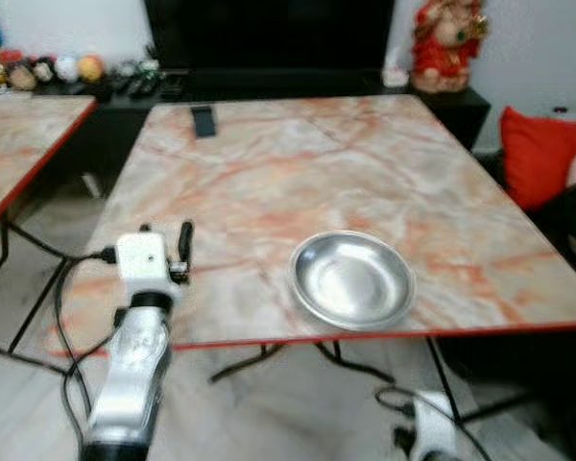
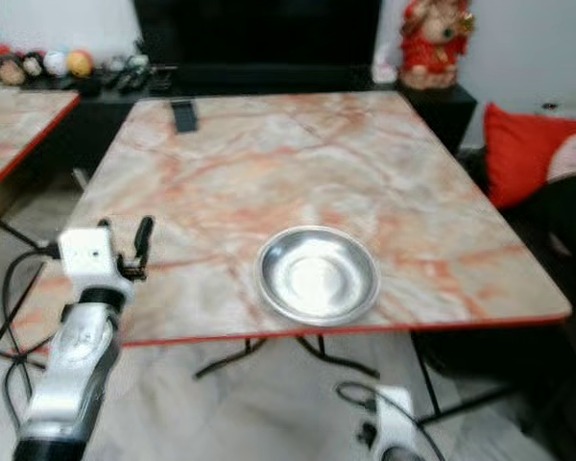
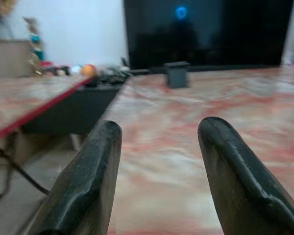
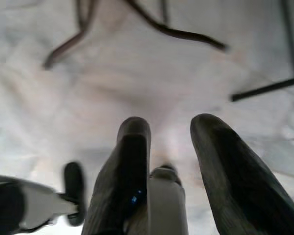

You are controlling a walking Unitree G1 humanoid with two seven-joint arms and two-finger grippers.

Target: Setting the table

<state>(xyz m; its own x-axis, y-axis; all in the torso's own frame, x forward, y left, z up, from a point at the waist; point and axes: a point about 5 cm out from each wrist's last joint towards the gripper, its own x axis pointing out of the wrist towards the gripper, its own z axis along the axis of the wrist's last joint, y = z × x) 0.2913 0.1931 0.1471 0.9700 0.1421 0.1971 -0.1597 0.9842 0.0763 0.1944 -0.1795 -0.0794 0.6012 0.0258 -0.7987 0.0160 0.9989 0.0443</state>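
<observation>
marble table (image 1: 269, 173) spans frame centre. steel bowl (image 1: 351, 279) sits lower centre, near the front edge. left gripper (image 3: 159, 147) lower left over the table edge, fingers parted, empty. right gripper (image 4: 169, 132) hangs low, fingers apart, empty.
</observation>
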